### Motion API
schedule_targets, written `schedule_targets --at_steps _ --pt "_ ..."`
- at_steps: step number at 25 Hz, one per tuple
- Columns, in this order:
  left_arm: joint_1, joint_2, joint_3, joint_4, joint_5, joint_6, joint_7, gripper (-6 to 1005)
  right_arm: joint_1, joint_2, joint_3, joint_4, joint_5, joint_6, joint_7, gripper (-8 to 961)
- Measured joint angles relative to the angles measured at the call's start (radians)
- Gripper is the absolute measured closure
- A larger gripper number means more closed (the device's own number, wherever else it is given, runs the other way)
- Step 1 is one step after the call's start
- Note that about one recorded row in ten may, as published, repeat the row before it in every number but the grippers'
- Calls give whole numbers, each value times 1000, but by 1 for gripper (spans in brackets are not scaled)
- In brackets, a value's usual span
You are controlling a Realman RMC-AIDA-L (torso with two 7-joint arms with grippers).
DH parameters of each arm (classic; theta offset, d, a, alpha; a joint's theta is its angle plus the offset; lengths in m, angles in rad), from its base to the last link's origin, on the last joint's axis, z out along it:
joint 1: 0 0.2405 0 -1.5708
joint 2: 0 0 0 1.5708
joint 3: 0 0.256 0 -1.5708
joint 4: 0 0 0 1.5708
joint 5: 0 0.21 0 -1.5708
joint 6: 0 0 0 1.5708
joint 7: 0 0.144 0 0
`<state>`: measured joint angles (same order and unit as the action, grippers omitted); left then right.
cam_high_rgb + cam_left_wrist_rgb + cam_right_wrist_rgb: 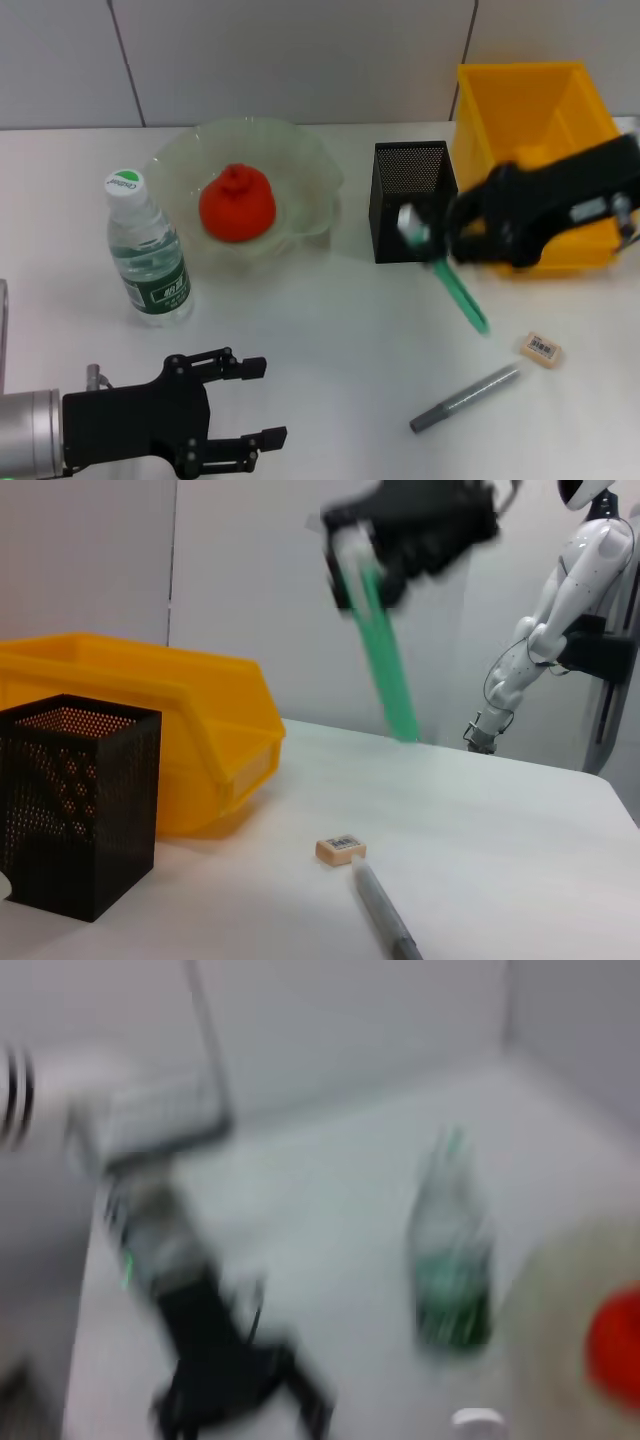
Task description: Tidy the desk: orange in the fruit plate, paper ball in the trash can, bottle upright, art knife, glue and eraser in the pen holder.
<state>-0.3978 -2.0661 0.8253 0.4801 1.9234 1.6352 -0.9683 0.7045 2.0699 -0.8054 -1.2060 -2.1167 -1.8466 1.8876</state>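
One green art knife (458, 290) hangs in my closed right gripper (425, 238), beside the pen holder (412, 200). It may strike the rim. My left gripper (255, 400) waits open.

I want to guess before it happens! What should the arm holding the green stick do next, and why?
Probably swing it over the black mesh pen holder and lower it in. The right gripper holds the green art knife lifted off the table, just beside the holder. The eraser and grey glue pen wait on the table.
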Motion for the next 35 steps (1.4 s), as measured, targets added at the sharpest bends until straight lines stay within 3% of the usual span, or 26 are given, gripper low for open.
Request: schedule_targets --at_steps 3,5,8,15,20,35 --pt "-2 0 0 0 0 0 0 217 -29 -1 57 46 86 50 -58 773" --pt "-5 0 0 0 0 0 -1 217 -69 3 88 105 185 157 -129 771" --pt "-7 1 -1 0 0 -5 1 217 -91 9 87 146 247 247 -181 768" --pt "-9 1 -3 0 0 -15 0 217 -93 8 93 333 436 473 -328 762" --pt "-10 3 -3 0 0 -9 -1 217 -66 9 85 404 444 578 -371 757" --pt "-15 3 -3 0 -7 -9 3 218 5 12 82 611 445 692 -529 742"
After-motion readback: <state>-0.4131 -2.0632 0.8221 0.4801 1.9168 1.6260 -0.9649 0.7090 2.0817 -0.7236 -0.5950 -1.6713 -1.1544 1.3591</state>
